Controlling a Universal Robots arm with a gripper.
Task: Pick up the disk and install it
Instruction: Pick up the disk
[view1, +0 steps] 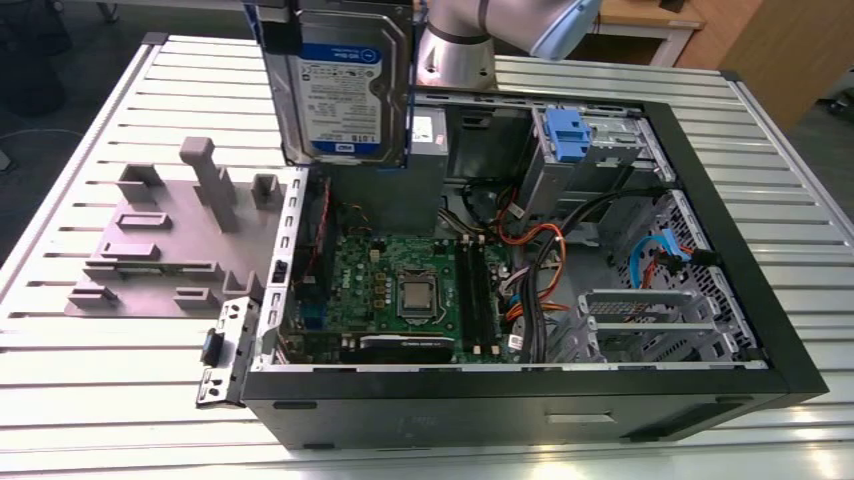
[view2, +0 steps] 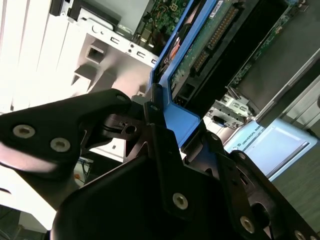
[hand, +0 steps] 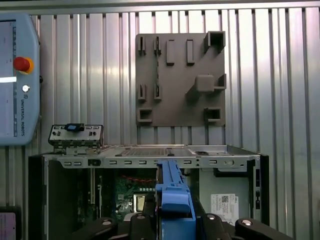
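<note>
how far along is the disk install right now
Done: the pick-up. The disk is off the table, held upright above the open computer case. In hand: in the second wrist view the gripper is shut on the disk's blue frame. Left: the install itself; the disk sits in no bay of the case yet.

The arm (view1: 461, 45) entered at the top edge of the exterior view. Its silver base stood upright, and a pale blue-capped segment angled off toward the exterior view's right. The gripper (view2: 177, 120) was clamped on the disk (view1: 344, 85). In both wrist views the black fingers (hand: 141, 224) bore against opposite faces of the disk's blue frame, with no gap seen at either contact. The disk was held upright in the grasp.
</note>
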